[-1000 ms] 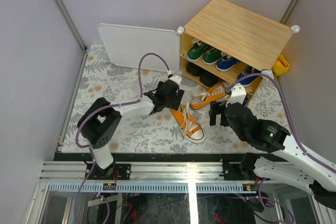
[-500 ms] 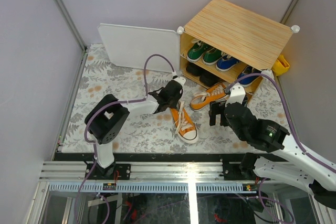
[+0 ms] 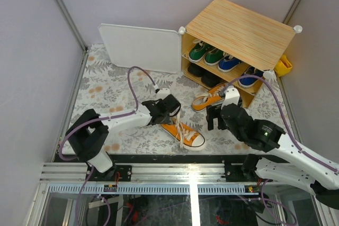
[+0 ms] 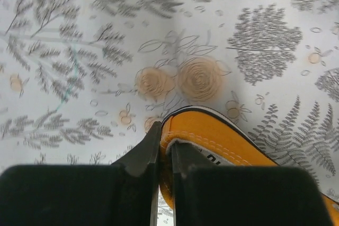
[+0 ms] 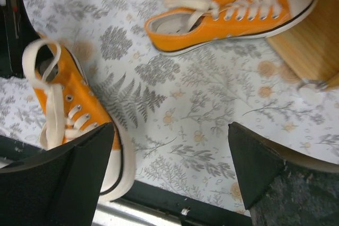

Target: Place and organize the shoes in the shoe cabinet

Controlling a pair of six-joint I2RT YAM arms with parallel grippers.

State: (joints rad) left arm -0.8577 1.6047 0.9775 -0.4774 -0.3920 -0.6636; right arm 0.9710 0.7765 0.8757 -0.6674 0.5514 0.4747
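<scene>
No legible text or markings

Floral table (image 3: 106, 86) bears shoe cabinet (image 3: 241, 25), near orange sneaker (image 3: 186, 134); far orange sneaker (image 3: 212, 98) beside cabinet.

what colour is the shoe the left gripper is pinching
The shoe is orange with white laces and sole, clearest in the right wrist view.

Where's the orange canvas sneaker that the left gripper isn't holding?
In the top view, the loose orange canvas sneaker lies right of centre on the floral mat, toe at the base of the wood-topped shoe cabinet, just beyond the open right gripper.
</scene>
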